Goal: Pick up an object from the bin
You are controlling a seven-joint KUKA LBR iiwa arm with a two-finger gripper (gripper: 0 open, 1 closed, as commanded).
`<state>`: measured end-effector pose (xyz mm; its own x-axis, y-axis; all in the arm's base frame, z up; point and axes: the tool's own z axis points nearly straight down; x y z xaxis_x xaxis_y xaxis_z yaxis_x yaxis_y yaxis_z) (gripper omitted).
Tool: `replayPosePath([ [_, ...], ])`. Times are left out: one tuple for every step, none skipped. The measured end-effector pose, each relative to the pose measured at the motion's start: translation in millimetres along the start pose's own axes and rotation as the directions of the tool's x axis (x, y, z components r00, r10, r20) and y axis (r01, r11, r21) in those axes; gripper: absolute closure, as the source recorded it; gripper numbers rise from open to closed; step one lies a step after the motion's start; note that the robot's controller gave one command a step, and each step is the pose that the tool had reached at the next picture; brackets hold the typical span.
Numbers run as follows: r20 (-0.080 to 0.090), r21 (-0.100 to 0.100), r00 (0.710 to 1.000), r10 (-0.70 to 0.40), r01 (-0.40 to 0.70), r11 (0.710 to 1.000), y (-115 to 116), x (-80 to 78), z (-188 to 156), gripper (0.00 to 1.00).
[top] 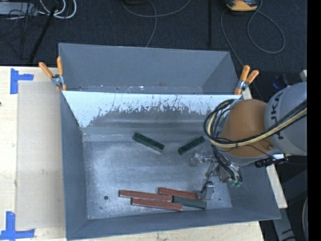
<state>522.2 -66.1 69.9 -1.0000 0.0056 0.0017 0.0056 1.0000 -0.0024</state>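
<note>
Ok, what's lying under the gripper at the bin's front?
The right ends of a short brown bar and a dark green bar beside it. The gripper covers their tips, so contact cannot be judged.

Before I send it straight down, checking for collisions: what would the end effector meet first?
Probably the right end of the frontmost dark green bar, just below the end effector; depth is unclear.

Bin (145,69): grey sheet metal, matt, floor scuffed, back wall scratched and pale-streaked. Reddish-brown bars (150,199), lower centre: smooth, matt. Dark green bars (148,141), centre: dull, smooth. Orange cover (246,127), right: smooth, slight sheen.
</note>
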Motion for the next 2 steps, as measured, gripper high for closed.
replayPosePath([
  [0.006, -0.004, 0.998, 0.065, -0.065, 0.998, 58.6, 45.4, -0.9, 0.0],
  [0.003, -0.003, 0.998, 0.066, -0.066, 0.998, 57.4, 45.2, -1.9, 1.0],
])
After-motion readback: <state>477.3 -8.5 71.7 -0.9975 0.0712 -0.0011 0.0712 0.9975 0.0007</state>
